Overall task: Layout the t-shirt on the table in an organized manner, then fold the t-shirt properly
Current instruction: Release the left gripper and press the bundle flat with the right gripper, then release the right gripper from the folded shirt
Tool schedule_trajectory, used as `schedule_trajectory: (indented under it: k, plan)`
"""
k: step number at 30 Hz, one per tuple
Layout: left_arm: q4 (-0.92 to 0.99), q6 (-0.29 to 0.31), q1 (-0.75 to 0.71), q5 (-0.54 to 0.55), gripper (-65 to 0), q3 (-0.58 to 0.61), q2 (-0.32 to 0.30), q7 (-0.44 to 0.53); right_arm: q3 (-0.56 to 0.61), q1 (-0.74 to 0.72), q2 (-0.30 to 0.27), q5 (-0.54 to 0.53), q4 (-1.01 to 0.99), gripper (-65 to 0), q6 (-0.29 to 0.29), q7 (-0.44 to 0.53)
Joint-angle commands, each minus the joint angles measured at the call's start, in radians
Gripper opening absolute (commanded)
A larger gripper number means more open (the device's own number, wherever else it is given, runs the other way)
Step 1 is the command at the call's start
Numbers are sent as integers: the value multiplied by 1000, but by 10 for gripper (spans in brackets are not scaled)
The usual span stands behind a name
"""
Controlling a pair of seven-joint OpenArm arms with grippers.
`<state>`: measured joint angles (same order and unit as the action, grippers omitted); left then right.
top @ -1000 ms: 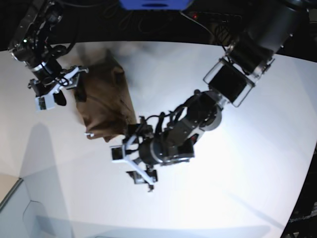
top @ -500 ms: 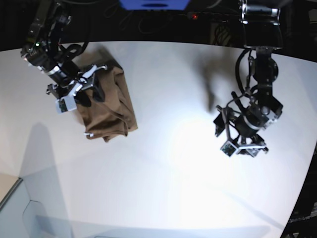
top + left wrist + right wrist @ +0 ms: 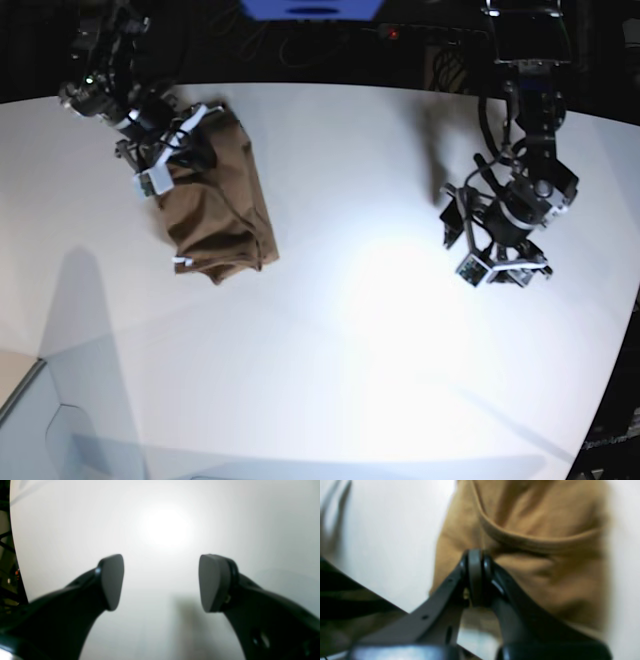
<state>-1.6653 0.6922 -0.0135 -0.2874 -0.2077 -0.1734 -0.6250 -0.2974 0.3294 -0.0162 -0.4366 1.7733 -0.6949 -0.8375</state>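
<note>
The brown t-shirt (image 3: pixel 215 200) lies bunched near the far left edge of the white table (image 3: pixel 330 350). The right gripper (image 3: pixel 180 140) hovers above the shirt's far end, jaws pressed together; whether cloth is pinched cannot be told. The left gripper (image 3: pixel 490 262) hovers near the right edge, well apart from the shirt, jaws spread and empty.

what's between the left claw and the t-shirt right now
Nothing visible. The left claw hangs open over bare table, and only glossy white surface lies between it and the t-shirt bunched at the far corner. The right claw is already there, shut in the air above the cloth.
</note>
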Motion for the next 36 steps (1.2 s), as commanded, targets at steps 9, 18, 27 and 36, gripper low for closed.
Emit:
schedule_trajectory:
  k: [9,18,27,36]
  plan:
    - [-22,-6,-9,9,-199,-5,-7,18,51,3,-6,-6,-100,-650,-3,86]
    - [-14,-6,-12,9,-199,-5,-7,18,43,20,-41,-8,152,-650,-3,97]
    - [-19,-6,-55,9,-199,-5,-7,18,48,-166,-41,-5,93,-650,-3,91]
    - [-22,-7,-108,9,-199,-5,-10,18,54,-336,-38,-5,-209,-650,-3,97]
